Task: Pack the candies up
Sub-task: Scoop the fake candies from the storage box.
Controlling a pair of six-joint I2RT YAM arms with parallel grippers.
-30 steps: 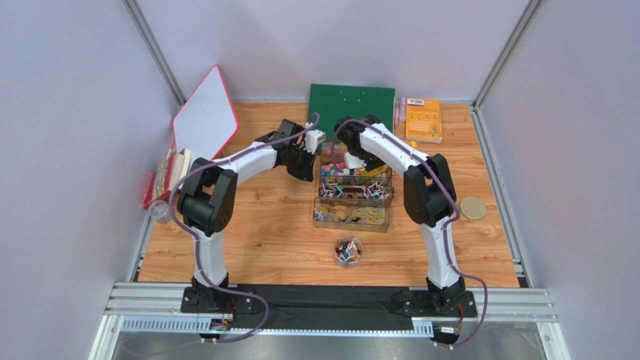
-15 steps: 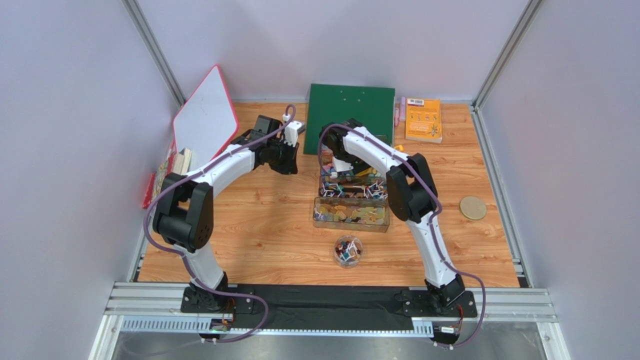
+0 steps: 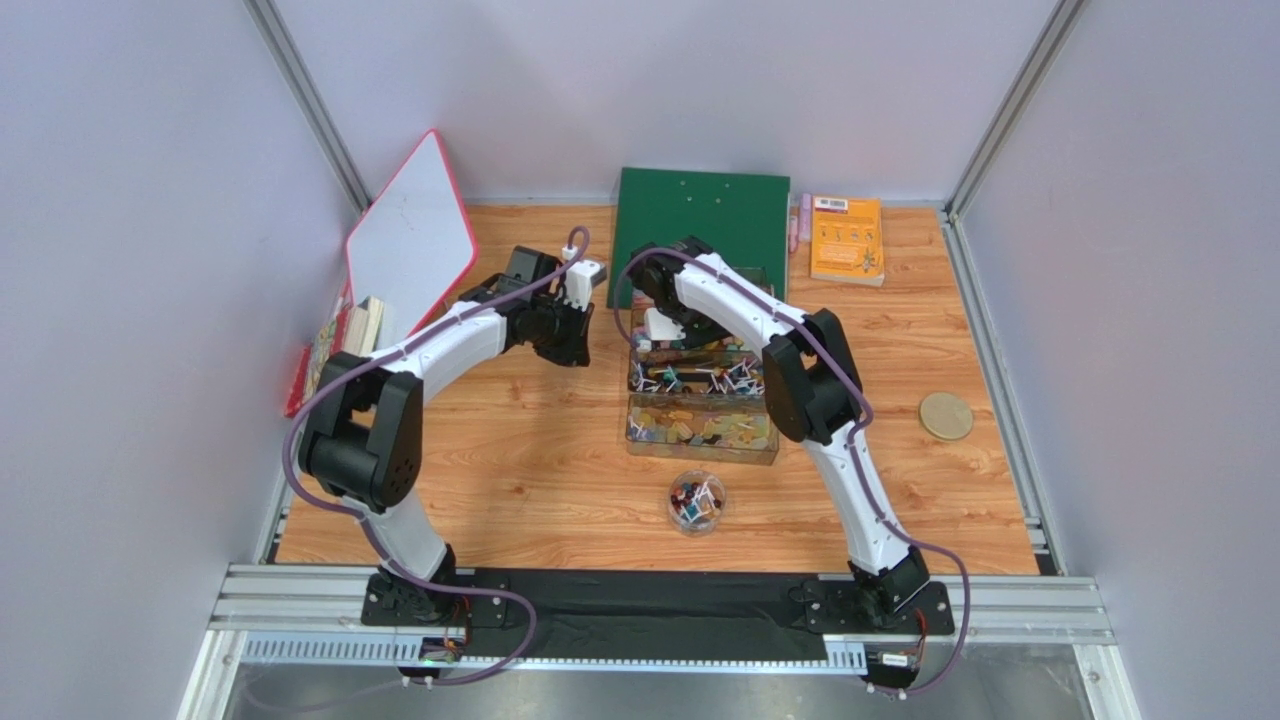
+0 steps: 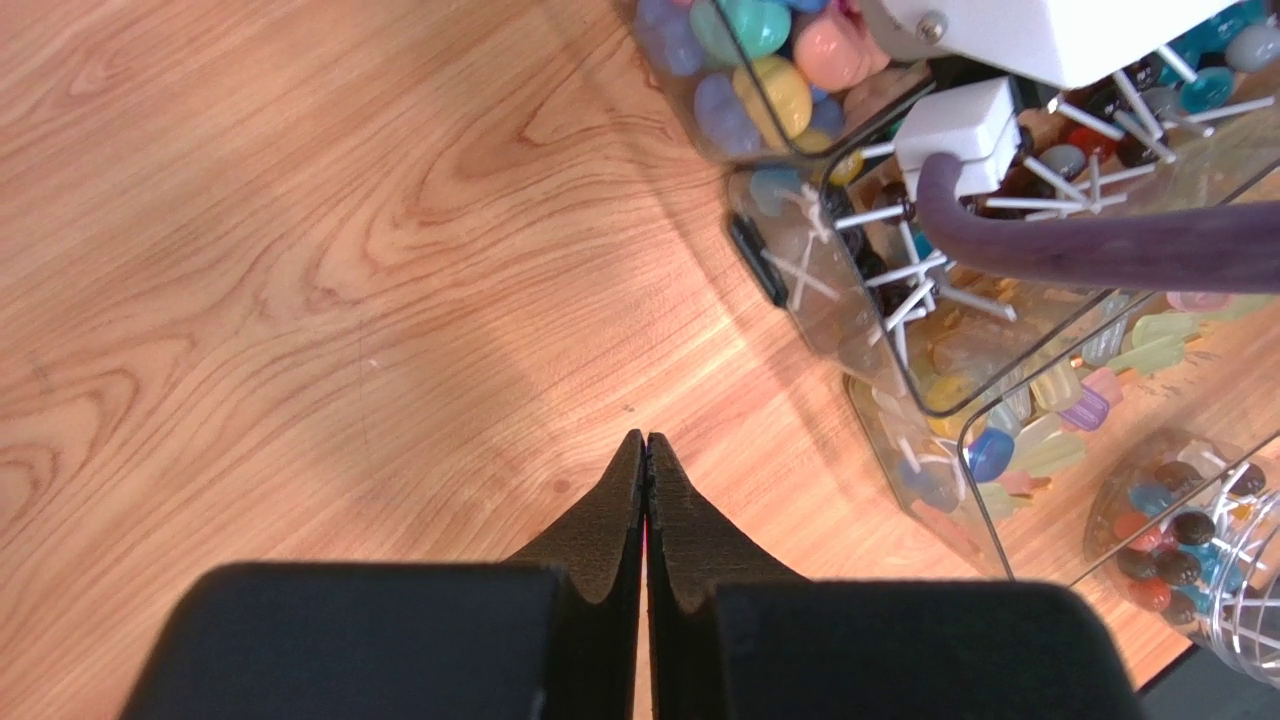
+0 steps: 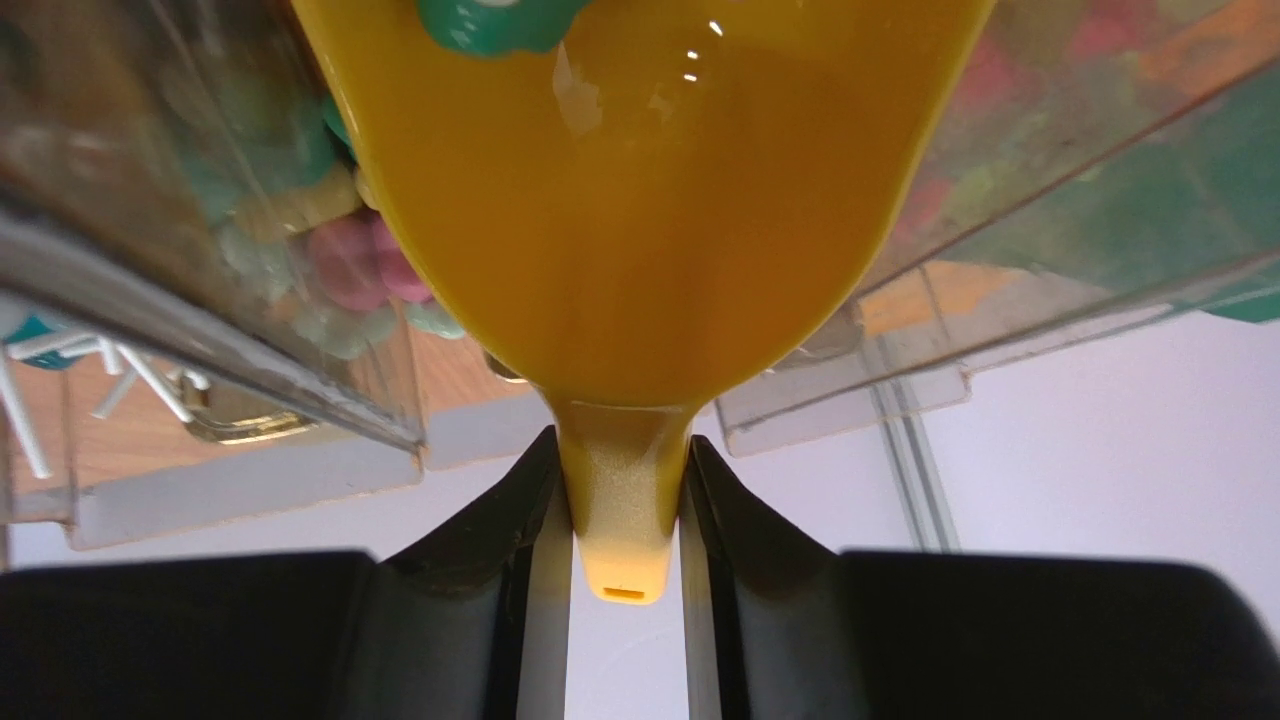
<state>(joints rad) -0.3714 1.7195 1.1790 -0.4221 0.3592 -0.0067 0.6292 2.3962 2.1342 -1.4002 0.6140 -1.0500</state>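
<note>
From above, the right claw [image 5: 625,518] is hidden under its own arm [image 3: 751,308], and so is the scoop [image 5: 631,225]. At the right wrist the scoop's bowl runs off the top edge. A green lump [image 5: 496,18] on it is cut off too far to name, and the bins [image 5: 196,300] behind are a blur. At the left wrist the jar [image 4: 1202,563] is clipped by the corner. From above the candies [image 3: 703,428] are too small to tell apart.
</note>
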